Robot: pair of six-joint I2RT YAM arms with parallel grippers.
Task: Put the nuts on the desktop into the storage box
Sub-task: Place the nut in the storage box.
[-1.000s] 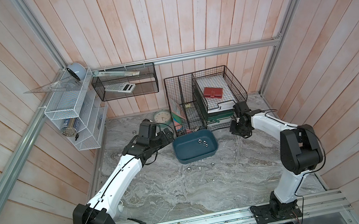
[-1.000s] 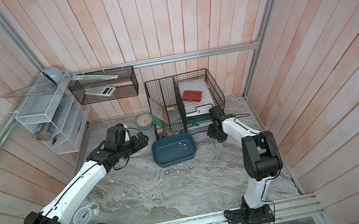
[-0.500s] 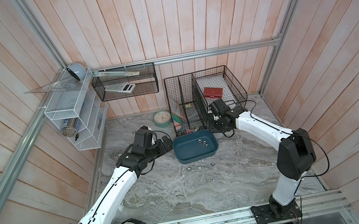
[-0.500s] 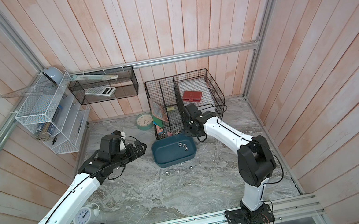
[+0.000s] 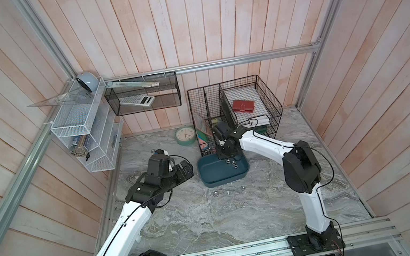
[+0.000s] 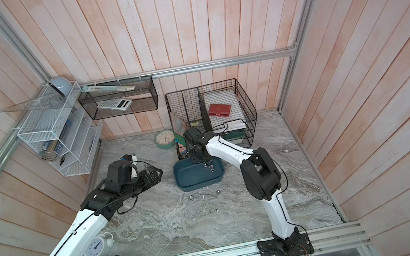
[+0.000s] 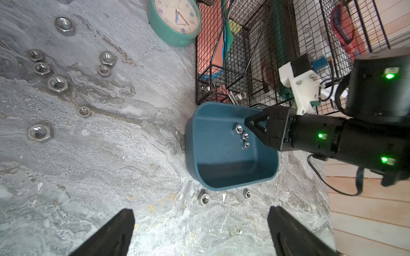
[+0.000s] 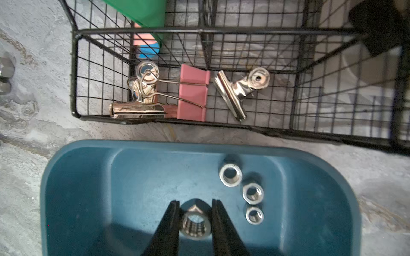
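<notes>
The step in hand is the drop. The right fingers [image 8: 168, 223] are closed narrowly on one nut [image 8: 194, 225], pinching it across its sides, and they hang over the storage box [image 8: 137, 177], inside the line of its walls as the right wrist view shows it. Three loose nuts [image 8: 253, 193] lie in a short row on the box floor, just beside the held one. The left fingers [image 7: 111, 235] are spread wide and hold nothing, hovering above the bare table [image 7: 133, 144] beside the box. Most of the work seems to remain. A scatter of nuts lies on the table well apart from the box, out towards the green clock [image 7: 175, 20], and two more sit just beside the box's wall. By my judgement, the next move calls for the right fingers to part so the nut falls inside, low enough that it does not bounce over the shallow wall, and then to lift clear. The empty left arm looks better placed for the scatter. Each nut is small and low, so the fingers must come down straddling it squarely.
</notes>
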